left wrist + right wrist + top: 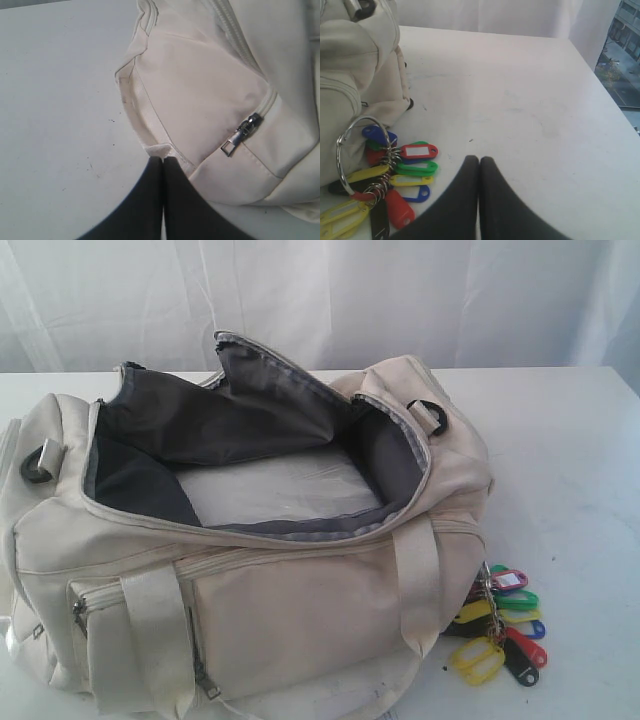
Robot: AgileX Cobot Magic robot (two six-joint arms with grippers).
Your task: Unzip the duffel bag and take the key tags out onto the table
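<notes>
Right now the left tool (pixel 162 164) has its fingers pressed together on a fold of fabric at an end seam of the duffel bag (pixel 200 100), near a metal zip pull (pixel 241 134). The right tool (pixel 479 162) is closed and empty over the white worktop (pixel 520 90), near the key tags (pixel 415 167). The bag gapes unzipped; the tags lie on the worktop against its side.

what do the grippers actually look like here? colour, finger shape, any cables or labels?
Only the tips show, and only in the wrist views. The left gripper and right gripper look alike: each has two plain matte black fingers, broad at the base and curving inward to narrow rounded ends. No cables, markings or labels are visible. The exterior view shows no arm at all.
</notes>
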